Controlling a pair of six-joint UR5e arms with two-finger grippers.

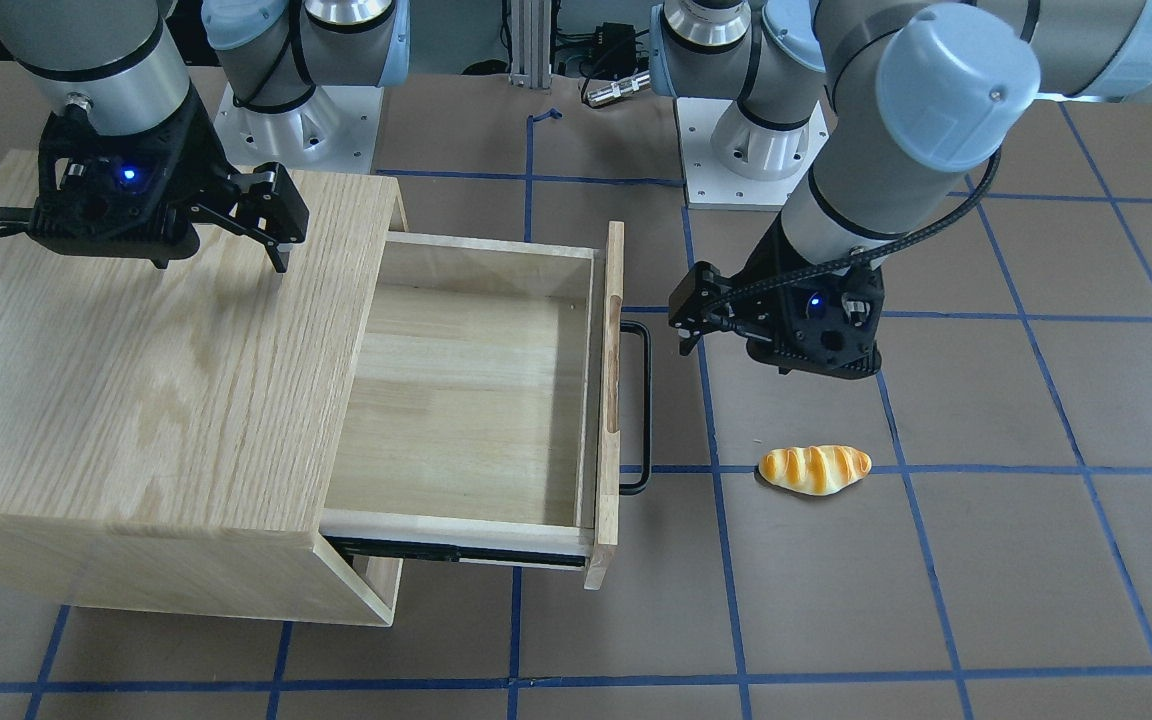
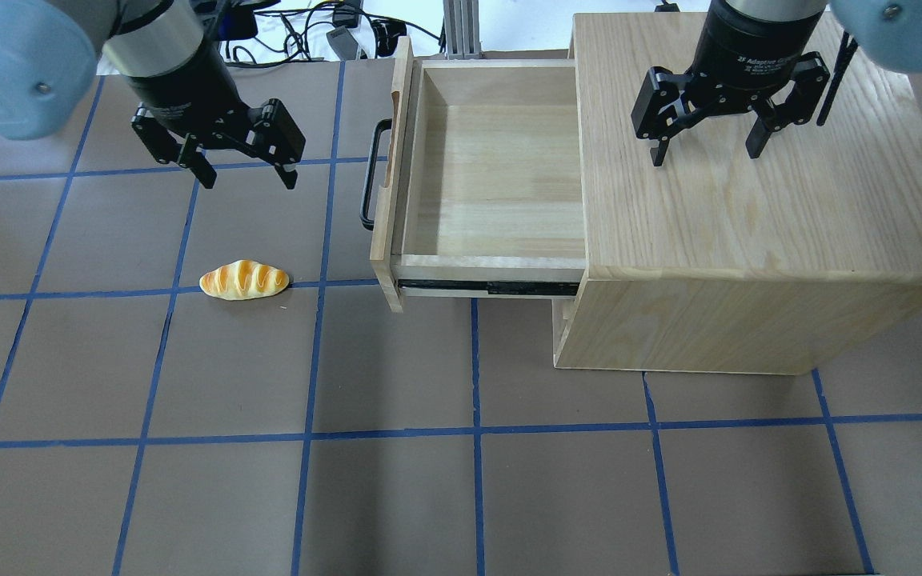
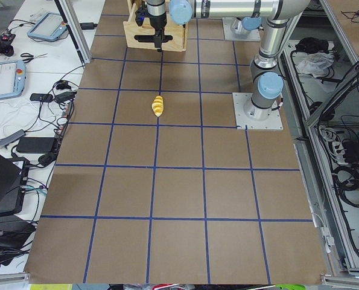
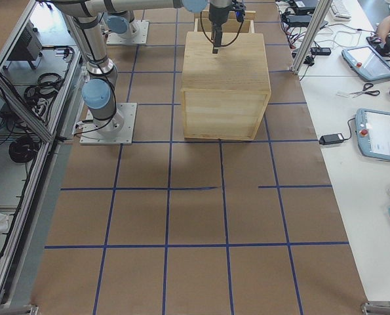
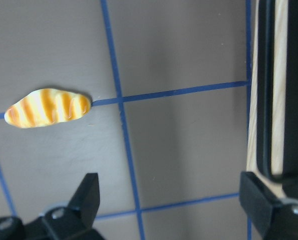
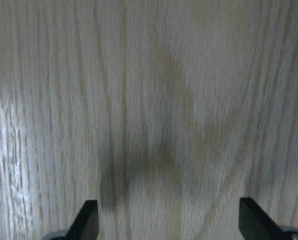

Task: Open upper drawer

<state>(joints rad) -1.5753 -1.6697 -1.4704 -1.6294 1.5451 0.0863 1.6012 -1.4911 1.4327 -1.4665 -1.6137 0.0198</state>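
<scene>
The left tool point(image 2: 250, 182) hangs with its two black fingers spread and nothing between them, above the brown bench point(image 2: 509, 480). It is just beside the long black metal bar handle point(image 2: 366, 180) but apart from it. The wrist view puts one fingertip close to that bar, which looks like the nearest hazard. A sideways drift toward the cabinet could clip the handle or front panel and shove the drawer back in. A straight drop would bring the fingers down on bare bench. The striped yellow toy bread roll point(image 2: 244, 280) lies near, on the side of the tool away from the cabinet, and a low sweep that way could knock it along.

The wide, shallow light-wood upper drawer point(image 2: 493, 176) stands pulled well out of the oak-grain cabinet box point(image 2: 749, 224). It is empty, and its black slide rail point(image 2: 485, 286) is exposed along the side. The opening looks essentially done. A further tug would probably run the slide against its stop and drag or tip the whole box.

The right tool point(image 2: 706, 156) hovers over the cabinet top, fingers also spread and empty. It seems clear of the wood, so it is not bracing the box. If it came down, its tips could scrape the oak surface.
</scene>
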